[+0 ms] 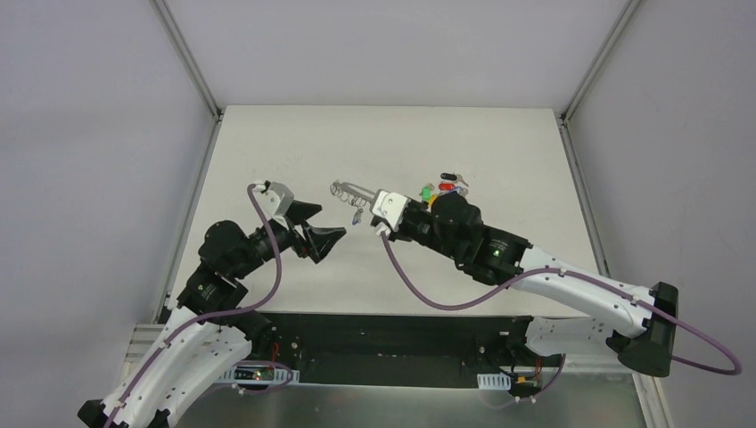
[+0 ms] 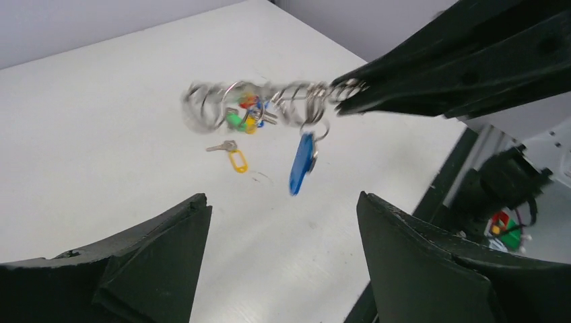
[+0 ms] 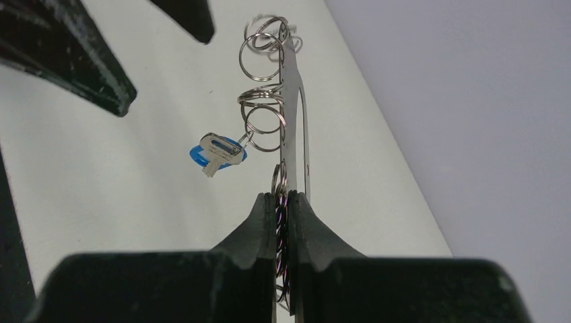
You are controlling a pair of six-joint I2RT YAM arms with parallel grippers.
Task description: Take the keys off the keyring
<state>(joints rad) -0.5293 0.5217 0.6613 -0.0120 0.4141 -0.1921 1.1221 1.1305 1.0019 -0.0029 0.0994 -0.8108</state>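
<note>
The keyring [image 3: 296,114] is a long narrow metal loop, seen edge-on, carrying several small wire rings. My right gripper [image 3: 284,196] is shut on its near end and holds it above the table. One key with a blue tag [image 3: 219,153] dangles from a ring. In the left wrist view the keyring [image 2: 256,104] is blurred, and the blue-tagged key [image 2: 303,161] hangs below it. My left gripper [image 2: 283,198] stands open, empty, a short way in front of the ring's free end. From above, the left gripper [image 1: 332,221] faces the keyring [image 1: 349,192] and the right gripper [image 1: 370,200].
A loose key with a yellow tag [image 2: 232,156] lies on the white table [image 1: 294,143]. Several coloured-tag keys [image 1: 443,187] lie in a small heap behind the right wrist. Grey walls and metal rails [image 1: 192,62] bound the table.
</note>
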